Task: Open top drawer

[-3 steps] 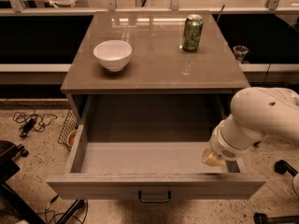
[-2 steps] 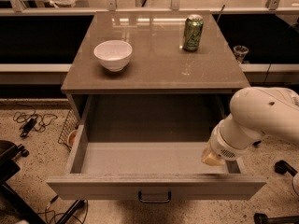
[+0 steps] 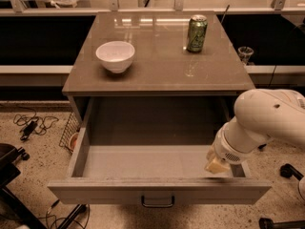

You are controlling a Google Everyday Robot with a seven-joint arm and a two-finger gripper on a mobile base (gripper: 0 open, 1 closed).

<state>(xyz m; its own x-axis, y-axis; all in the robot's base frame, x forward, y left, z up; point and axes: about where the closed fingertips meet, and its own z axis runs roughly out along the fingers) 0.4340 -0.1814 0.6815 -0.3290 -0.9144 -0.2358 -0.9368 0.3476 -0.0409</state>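
Note:
The top drawer (image 3: 157, 192) of the grey-brown cabinet stands pulled far out, its deep box empty, its flat front near the bottom of the view with a small dark bar handle (image 3: 157, 202) at centre. My white arm reaches in from the right. The gripper (image 3: 218, 165) sits at the drawer's right front corner, just inside the box behind the front panel; its pale fingers show below the wrist.
On the cabinet top (image 3: 157, 70) stand a white bowl (image 3: 115, 56) at left and a green can (image 3: 196, 33) at back right. A chair base (image 3: 14, 175) and cables (image 3: 31, 125) lie on the floor at left. A wire basket (image 3: 71, 132) sits beside the cabinet.

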